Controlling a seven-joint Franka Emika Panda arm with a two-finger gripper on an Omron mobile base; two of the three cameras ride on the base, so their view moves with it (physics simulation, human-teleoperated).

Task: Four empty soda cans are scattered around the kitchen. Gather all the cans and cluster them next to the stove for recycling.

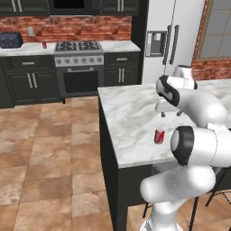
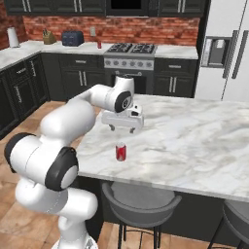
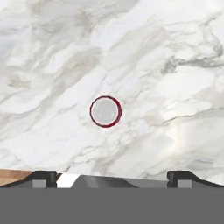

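Note:
A red soda can (image 1: pixel 159 136) stands upright near the front edge of the marble island (image 1: pixel 131 113); it also appears in the right base view (image 2: pixel 120 152). My gripper (image 2: pixel 122 129) hangs straight above it, open, pointing down, with air between fingers and can. From the hand view I look down on the can's silver top (image 3: pixel 105 111), centred between my wide-apart fingertips (image 3: pixel 43 177). A second red can (image 1: pixel 44 44) sits on the back counter just left of the stove (image 1: pixel 79 58), also seen from the right base (image 2: pixel 99 44).
A dark toaster (image 1: pixel 11 39) sits on the back counter's left end. The fridge (image 1: pixel 164 36) stands right of the stove counter. Stools (image 2: pixel 138 204) tuck under the island's near side. The island's left edge drops to tiled floor (image 1: pixel 45 149).

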